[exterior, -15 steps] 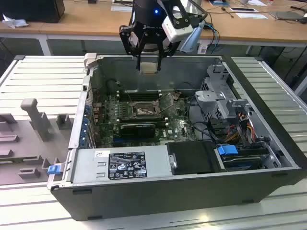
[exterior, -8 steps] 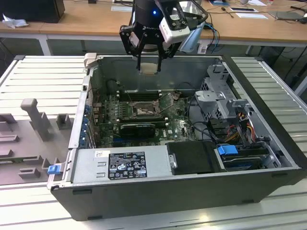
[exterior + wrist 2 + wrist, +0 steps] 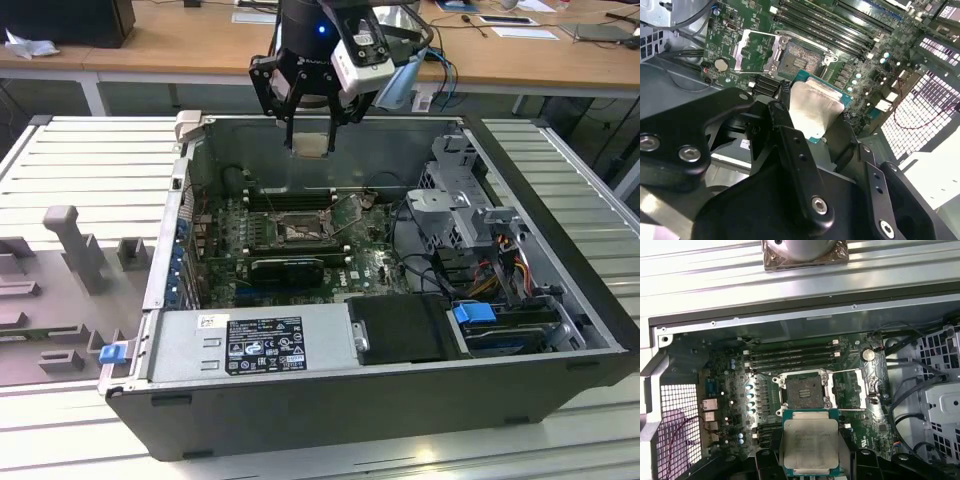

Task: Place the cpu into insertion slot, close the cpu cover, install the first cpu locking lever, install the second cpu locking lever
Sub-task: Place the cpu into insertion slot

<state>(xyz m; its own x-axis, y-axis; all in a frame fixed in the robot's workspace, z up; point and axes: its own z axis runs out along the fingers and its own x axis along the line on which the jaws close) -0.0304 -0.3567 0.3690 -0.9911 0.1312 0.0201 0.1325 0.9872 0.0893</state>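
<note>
The claw (image 3: 312, 128) is closed on the cpu (image 3: 311, 145), which is gripped by two opposite edges and held in the air above the open computer case (image 3: 560, 390), clear of its walls. The chip is seen as a flat square with a pale silvery face and a thin green border. Below it, the insertion slot (image 3: 802, 388) is left bare and dark inside its grey metal rim, and the cpu cover (image 3: 860, 386) is swung open just beside it. Long black memory slots (image 3: 790, 356) are set near the slot on the green motherboard (image 3: 725, 375). The case is laid on a ribbed grey tabletop (image 3: 70, 160), with a grey board of fixtures right against one side; wooden desks (image 3: 180, 40) are seen behind.
</note>
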